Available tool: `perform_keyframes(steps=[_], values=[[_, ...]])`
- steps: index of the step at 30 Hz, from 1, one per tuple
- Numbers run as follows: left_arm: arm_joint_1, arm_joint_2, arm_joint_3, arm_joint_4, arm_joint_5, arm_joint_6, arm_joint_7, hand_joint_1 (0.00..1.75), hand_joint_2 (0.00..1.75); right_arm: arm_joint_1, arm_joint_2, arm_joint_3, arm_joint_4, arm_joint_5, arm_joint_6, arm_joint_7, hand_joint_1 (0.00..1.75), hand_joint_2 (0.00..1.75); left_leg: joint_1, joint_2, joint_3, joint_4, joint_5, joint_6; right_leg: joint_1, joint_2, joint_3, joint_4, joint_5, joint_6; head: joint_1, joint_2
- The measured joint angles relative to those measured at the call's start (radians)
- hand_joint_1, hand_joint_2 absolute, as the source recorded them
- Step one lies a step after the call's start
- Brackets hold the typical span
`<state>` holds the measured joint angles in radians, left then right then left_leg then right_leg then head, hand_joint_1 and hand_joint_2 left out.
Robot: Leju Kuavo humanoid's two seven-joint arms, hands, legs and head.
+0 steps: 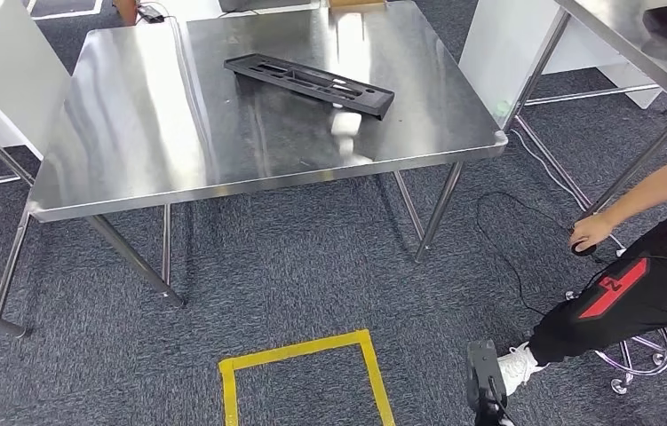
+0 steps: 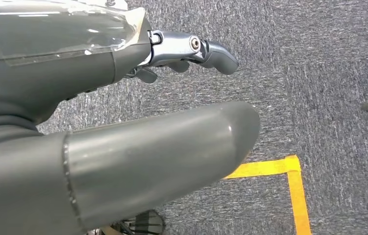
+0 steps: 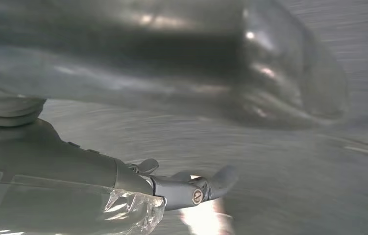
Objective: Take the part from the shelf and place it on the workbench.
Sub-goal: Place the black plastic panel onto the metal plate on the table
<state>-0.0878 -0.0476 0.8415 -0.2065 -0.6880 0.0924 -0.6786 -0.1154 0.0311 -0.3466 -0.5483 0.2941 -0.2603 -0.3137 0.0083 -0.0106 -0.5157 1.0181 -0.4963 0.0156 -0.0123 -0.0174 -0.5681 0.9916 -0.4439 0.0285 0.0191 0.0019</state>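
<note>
The long black part (image 1: pixel 310 83) lies flat on the steel worktop (image 1: pixel 152 133), set at a slant toward the near right, its right end near the right edge but fully supported. The rest of the surface around it is bare metal, with wide room to the left and toward the near edge.

The left hand (image 2: pixel 123 147) hangs over grey carpet (image 2: pixel 329 73), released, thumb and fingers apart and grasping nothing; a corner of yellow floor tape (image 2: pixel 289 171) lies just beyond it. The right hand (image 3: pixel 123 186) is blurred in its wrist view; its fingers look spread with nothing in them.

A seated person (image 1: pixel 640 284) is at the right, one hand (image 1: pixel 591 232) near a neighbouring table's leg, foot close to the yellow tape square (image 1: pixel 303 373).
</note>
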Motion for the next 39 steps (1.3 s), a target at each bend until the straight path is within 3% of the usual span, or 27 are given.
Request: perform_keyframes(steps=[3, 5, 7, 8, 9, 10, 11, 13, 15, 16, 18, 19, 21, 23, 24, 25, 26, 27, 28, 30, 31, 33, 34, 35, 37, 38, 39], values=[[0.002, -0.005, 0.001, 0.000, -0.017, -0.005, 0.003, 0.00, 0.00, 0.007, -0.009, 0.042, 0.128, 0.132, -0.013, 0.194, 0.00, 0.00, -0.006, 0.001, 0.004, -0.027, 0.006, 0.016, 0.000, 0.000, -0.009, 0.001, 0.009, 0.023, 0.001, 0.000], [-0.002, -0.011, 0.002, 0.001, -0.029, -0.010, 0.009, 0.00, 0.00, 0.024, -0.012, 0.068, 0.195, 0.164, -0.009, 0.302, 0.00, 0.00, -0.004, 0.005, -0.004, -0.042, 0.022, 0.035, 0.002, 0.005, -0.032, 0.048, -0.036, 0.021, 0.005, 0.000], [-0.003, -0.015, 0.002, 0.001, -0.037, -0.012, 0.017, 0.00, 0.00, 0.041, -0.016, 0.078, 0.240, 0.163, -0.003, 0.362, 0.00, 0.00, -0.005, 0.008, -0.022, -0.046, 0.038, 0.046, 0.000, 0.010, -0.073, 0.165, -0.117, 0.010, 0.009, 0.000], [-0.003, -0.017, 0.002, 0.001, -0.038, -0.013, 0.020, 0.00, 0.00, 0.048, -0.019, 0.080, 0.257, 0.161, 0.000, 0.378, 0.00, 0.00, -0.006, 0.010, -0.033, -0.045, 0.046, 0.047, -0.001, 0.012, -0.088, 0.228, -0.146, 0.011, 0.010, 0.000], [-0.003, -0.018, 0.002, 0.001, -0.040, -0.014, 0.023, 0.00, 0.00, 0.054, -0.022, 0.082, 0.270, 0.160, 0.001, 0.388, 0.00, 0.00, -0.007, 0.013, -0.045, -0.043, 0.054, 0.047, -0.002, 0.012, -0.092, 0.271, -0.157, 0.018, 0.010, 0.000], [-0.003, -0.019, 0.002, 0.001, -0.042, -0.015, 0.025, 0.00, 0.00, 0.058, -0.025, 0.082, 0.281, 0.157, 0.001, 0.395, 0.00, 0.00, -0.008, 0.016, -0.058, -0.039, 0.062, 0.046, -0.002, 0.012, -0.081, 0.284, -0.148, 0.029, 0.010, 0.000], [-0.003, -0.020, 0.002, 0.001, -0.044, -0.017, 0.027, 0.00, 0.00, 0.059, -0.028, 0.082, 0.289, 0.153, 0.001, 0.397, 0.00, 0.00, -0.008, 0.019, -0.072, -0.036, 0.070, 0.043, -0.003, 0.012, -0.052, 0.262, -0.124, 0.041, 0.010, 0.000], [-0.004, -0.021, 0.002, 0.001, -0.049, -0.018, 0.032, 0.00, 0.00, 0.059, -0.031, 0.082, 0.300, 0.145, -0.001, 0.393, 0.00, 0.00, -0.009, 0.021, -0.096, -0.025, 0.085, 0.036, -0.005, 0.013, 0.049, 0.129, -0.088, 0.054, 0.010, 0.000], [-0.005, -0.021, 0.002, 0.001, -0.055, -0.018, 0.034, 0.00, 0.00, 0.057, -0.033, 0.082, 0.306, 0.140, -0.003, 0.382, 0.00, 0.00, -0.011, 0.022, -0.109, -0.018, 0.100, 0.025, -0.001, 0.015, 0.130, -0.003, -0.098, 0.040, 0.009, 0.000], [-0.005, -0.021, 0.002, 0.000, -0.058, -0.018, 0.035, 0.00, 0.00, 0.057, -0.034, 0.082, 0.308, 0.138, -0.003, 0.376, 0.00, 0.00, -0.012, 0.023, -0.112, -0.018, 0.108, 0.020, 0.003, 0.016, 0.143, -0.033, -0.108, 0.030, 0.008, 0.000], [-0.005, -0.020, 0.002, 0.001, -0.062, -0.018, 0.036, 0.00, 0.00, 0.057, -0.034, 0.082, 0.315, 0.134, -0.005, 0.366, 0.00, 0.00, -0.010, 0.022, -0.116, -0.017, 0.119, 0.009, 0.002, 0.015, 0.132, -0.036, -0.100, 0.010, 0.007, 0.000], [-0.004, -0.020, 0.002, 0.001, -0.064, -0.018, 0.037, 0.00, 0.00, 0.056, -0.034, 0.081, 0.318, 0.133, -0.005, 0.364, 0.00, 0.00, -0.008, 0.020, -0.121, -0.008, 0.101, 0.003, -0.002, 0.013, 0.123, -0.035, -0.091, -0.002, 0.005, 0.000], [-0.002, -0.020, 0.002, 0.001, -0.065, -0.018, 0.038, 0.00, 0.00, 0.057, -0.033, 0.081, 0.323, 0.132, -0.006, 0.361, 0.00, 0.00, -0.003, 0.015, -0.139, 0.057, 0.010, -0.009, -0.008, 0.008, 0.102, -0.035, -0.068, -0.025, 0.002, 0.000], [-0.002, -0.020, 0.002, 0.001, -0.066, -0.018, 0.038, 0.00, 0.00, 0.058, -0.033, 0.081, 0.325, 0.132, -0.006, 0.359, 0.00, 0.00, 0.001, 0.013, -0.157, 0.180, -0.092, -0.018, -0.004, 0.006, 0.074, -0.033, -0.043, -0.033, 0.000, 0.000], [-0.002, -0.020, 0.001, 0.001, -0.066, -0.019, 0.038, 0.00, 0.00, 0.058, -0.034, 0.081, 0.326, 0.132, -0.006, 0.357, 0.00, 0.00, 0.003, 0.012, -0.159, 0.235, -0.108, -0.022, -0.003, 0.006, 0.058, -0.029, -0.030, -0.033, 0.000, 0.000], [-0.002, -0.020, 0.001, 0.001, -0.069, -0.019, 0.038, 0.00, 0.00, 0.058, -0.034, 0.081, 0.327, 0.131, -0.007, 0.354, 0.00, 0.00, 0.004, 0.012, -0.152, 0.267, -0.099, -0.024, -0.003, 0.006, 0.040, -0.024, -0.019, -0.031, 0.000, 0.000], [-0.003, -0.020, 0.000, 0.001, -0.072, -0.020, 0.039, 0.00, 0.00, 0.058, -0.034, 0.081, 0.329, 0.131, -0.009, 0.350, 0.00, 0.00, 0.006, 0.012, -0.130, 0.267, -0.070, -0.025, -0.003, 0.006, 0.021, -0.017, -0.008, -0.027, -0.001, 0.000], [-0.005, -0.020, 0.000, 0.001, -0.075, -0.021, 0.042, 0.00, 0.00, 0.058, -0.033, 0.080, 0.330, 0.130, -0.012, 0.345, 0.00, 0.00, 0.008, 0.012, -0.092, 0.231, -0.038, -0.024, -0.004, 0.006, 0.001, -0.009, 0.001, -0.024, -0.001, 0.000], [-0.009, -0.020, -0.001, 0.001, -0.079, -0.021, 0.044, 0.00, 0.00, 0.058, -0.032, 0.079, 0.331, 0.130, -0.016, 0.342, 0.00, 0.00, 0.010, 0.011, -0.041, 0.167, -0.026, -0.023, -0.004, 0.006, -0.016, 0.000, 0.009, -0.019, -0.001, 0.000], [-0.018, -0.019, -0.003, 0.001, -0.085, -0.022, 0.050, 0.00, 0.00, 0.058, -0.029, 0.078, 0.332, 0.129, -0.022, 0.339, 0.00, 0.00, 0.008, 0.007, 0.056, 0.024, -0.047, -0.016, -0.001, 0.005, -0.037, 0.011, 0.025, -0.007, 0.000, 0.000], [-0.022, -0.019, -0.003, 0.000, -0.088, -0.022, 0.052, 0.00, 0.00, 0.057, -0.027, 0.077, 0.333, 0.130, -0.024, 0.340, 0.00, 0.00, 0.005, 0.005, 0.080, -0.021, -0.063, -0.011, -0.001, 0.004, -0.042, 0.011, 0.035, 0.000, 0.000, 0.000], [-0.025, -0.019, -0.003, 0.001, -0.091, -0.022, 0.056, 0.00, 0.00, 0.057, -0.025, 0.075, 0.338, 0.131, -0.026, 0.349, 0.00, 0.00, 0.000, 0.007, 0.080, -0.046, -0.060, 0.006, -0.001, 0.003, -0.049, 0.007, 0.054, 0.015, 0.001, 0.000], [-0.025, -0.020, -0.003, 0.001, -0.091, -0.021, 0.059, 0.00, 0.00, 0.057, -0.024, 0.075, 0.341, 0.133, -0.026, 0.356, 0.00, 0.00, 0.000, 0.010, 0.067, -0.049, -0.047, 0.017, -0.001, 0.004, -0.057, 0.012, 0.049, 0.017, 0.001, 0.000], [-0.026, -0.020, -0.003, 0.001, -0.091, -0.021, 0.060, 0.00, 0.00, 0.058, -0.023, 0.075, 0.343, 0.135, -0.026, 0.362, 0.00, 0.00, 0.000, 0.014, 0.052, -0.052, -0.032, 0.030, -0.001, 0.006, -0.067, 0.030, 0.024, 0.014, 0.002, 0.000], [-0.026, -0.020, -0.003, 0.001, -0.091, -0.020, 0.062, 0.00, 0.00, 0.060, -0.021, 0.075, 0.346, 0.139, -0.026, 0.369, 0.00, 0.00, 0.000, 0.018, 0.016, -0.054, 0.000, 0.045, -0.001, 0.010, -0.099, 0.121, -0.072, -0.002, 0.005, 0.000], [-0.025, -0.020, -0.003, 0.001, -0.091, -0.020, 0.062, 0.00, 0.00, 0.060, -0.019, 0.074, 0.346, 0.142, -0.026, 0.371, 0.00, 0.00, 0.000, 0.019, -0.003, -0.053, 0.016, 0.047, -0.002, 0.011, -0.112, 0.188, -0.119, -0.006, 0.007, 0.000], [-0.025, -0.020, -0.003, 0.001, -0.091, -0.020, 0.062, 0.00, 0.00, 0.060, -0.019, 0.074, 0.346, 0.144, -0.026, 0.371, 0.00, 0.00, -0.001, 0.021, -0.021, -0.052, 0.032, 0.046, -0.002, 0.012, -0.119, 0.251, -0.145, -0.002, 0.007, 0.000]])
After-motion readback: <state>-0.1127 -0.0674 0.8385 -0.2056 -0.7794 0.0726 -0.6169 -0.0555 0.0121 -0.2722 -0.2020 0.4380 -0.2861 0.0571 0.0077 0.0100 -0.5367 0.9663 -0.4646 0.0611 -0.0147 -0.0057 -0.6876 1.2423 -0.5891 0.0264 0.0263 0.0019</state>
